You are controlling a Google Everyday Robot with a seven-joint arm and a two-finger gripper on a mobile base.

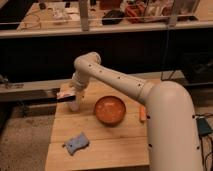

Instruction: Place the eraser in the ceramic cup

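Orange bowl right of the pincer, blue rag nearer front

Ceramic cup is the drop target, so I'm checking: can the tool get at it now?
Probably yes. The tool hangs just above the ceramic cup at the table's far left; the orange bowl sits apart, nothing between them.

Gripper above ceramic cup, orange bowl apparently close beside

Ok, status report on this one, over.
Claw far left, just above ceramic cup. No eraser discernible. Orange bowl beside cup, apart, not obstructing.
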